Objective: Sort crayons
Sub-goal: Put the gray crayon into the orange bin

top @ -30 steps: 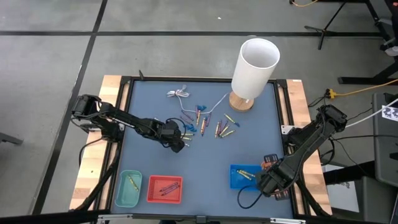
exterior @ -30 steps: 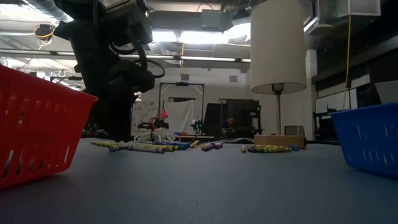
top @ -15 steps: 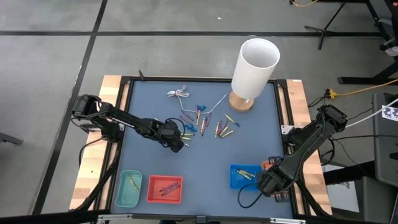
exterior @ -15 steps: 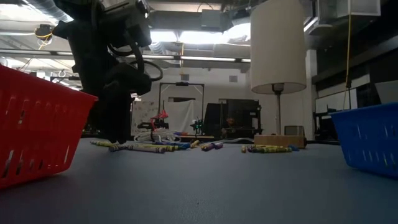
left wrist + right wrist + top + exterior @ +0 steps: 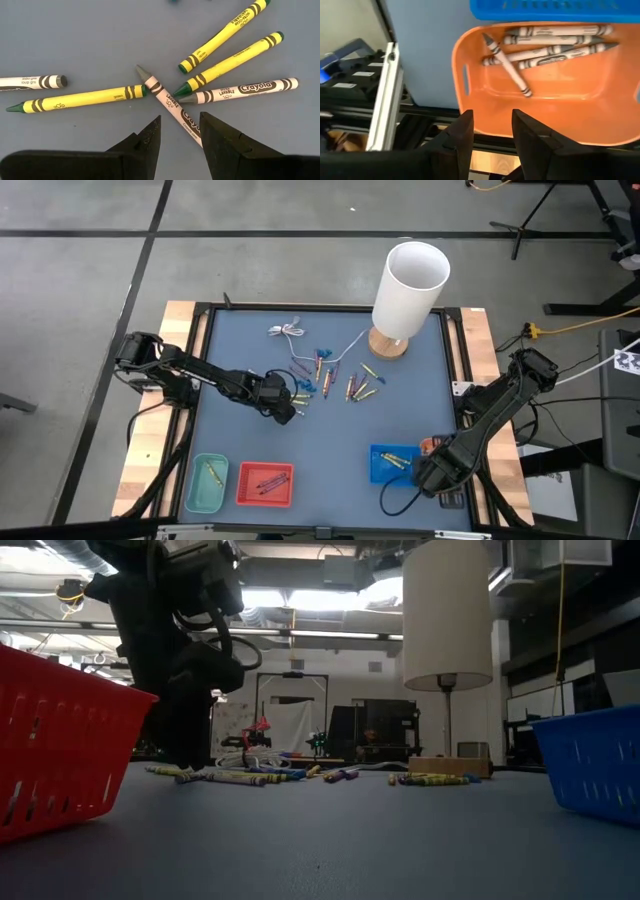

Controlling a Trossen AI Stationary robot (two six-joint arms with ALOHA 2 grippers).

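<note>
1. Red plastic comes first at the table's near edge: a red basket (image 5: 265, 484) with crayons lying in it, a teal basket (image 5: 207, 483) beside it with one yellow stick inside, and a blue basket (image 5: 392, 463) further along toward the right arm.
2. The right gripper (image 5: 490, 135) hangs over an orange tray (image 5: 470, 107) at the near right corner, just beside the blue basket; its fingers stand slightly apart with nothing between them. Several grey-white crayons (image 5: 555, 47) lie in that tray.
3. The left gripper (image 5: 178, 137) is low over the blue mat (image 5: 240, 340) left of centre, fingers parted and not closed on anything, with a grey crayon (image 5: 169, 104) running up between their tips.
4. Around it lie three yellow-wrapped green crayons and two more grey ones (image 5: 30, 82), loose and fanned out.
5. Further back, more loose crayons (image 5: 358, 387) are scattered mid-table near small blue bits (image 5: 322, 357).
6. At the far side stand a white lamp (image 5: 410, 288) and a thin white cable (image 5: 288, 332).
</note>
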